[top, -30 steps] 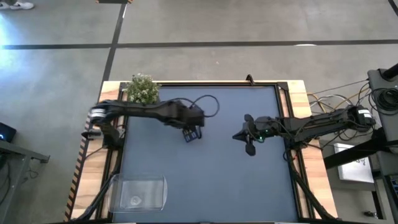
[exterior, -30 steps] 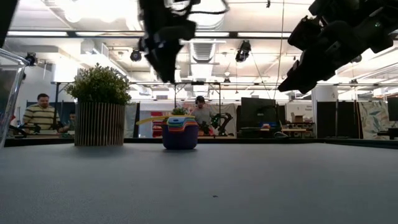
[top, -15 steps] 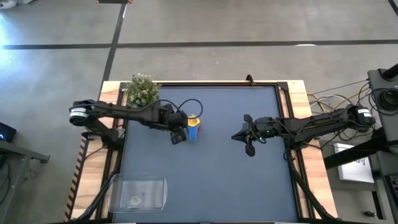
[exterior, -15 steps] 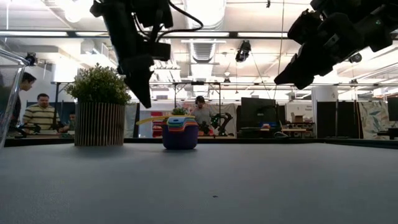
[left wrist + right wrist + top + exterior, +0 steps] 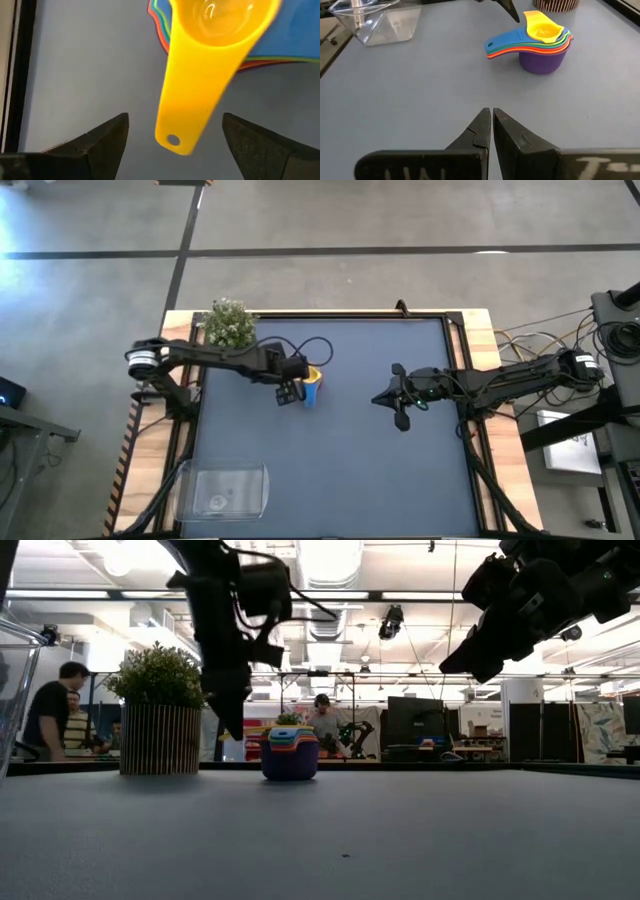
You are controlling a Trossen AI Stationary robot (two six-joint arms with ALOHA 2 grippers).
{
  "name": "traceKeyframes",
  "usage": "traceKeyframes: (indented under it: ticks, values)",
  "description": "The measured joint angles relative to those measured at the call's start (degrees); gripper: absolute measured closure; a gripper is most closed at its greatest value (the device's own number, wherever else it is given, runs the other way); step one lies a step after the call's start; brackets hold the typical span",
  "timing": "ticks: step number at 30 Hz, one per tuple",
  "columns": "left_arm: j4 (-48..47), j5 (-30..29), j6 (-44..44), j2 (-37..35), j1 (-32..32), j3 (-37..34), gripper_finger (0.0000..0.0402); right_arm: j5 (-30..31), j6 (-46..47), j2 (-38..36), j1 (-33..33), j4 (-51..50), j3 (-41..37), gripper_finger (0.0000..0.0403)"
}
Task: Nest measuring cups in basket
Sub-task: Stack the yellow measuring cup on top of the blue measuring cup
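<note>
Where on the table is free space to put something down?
Bare mat lies between the measuring cups and the basket, and across the near right half. It is crowded by the plant, where the left end effector hangs beside the cups. The right end effector hovers mid-table.

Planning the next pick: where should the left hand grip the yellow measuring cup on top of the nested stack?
Probably the yellow measuring cup's flat handle, coming from above. It juts clear of the stack toward the open left hand, offering two narrow edges to pinch.
</note>
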Motion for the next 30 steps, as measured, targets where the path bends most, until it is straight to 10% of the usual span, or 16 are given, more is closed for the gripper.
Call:
traceKeyframes:
  ticks: [30]
  values:
    - [0.53, 17.73, -6.29, 0.81, -1.06, 2.84, 0.0179, 0.04, -0.46, 0.04, 0.00, 0.01, -0.11, 0.0394]
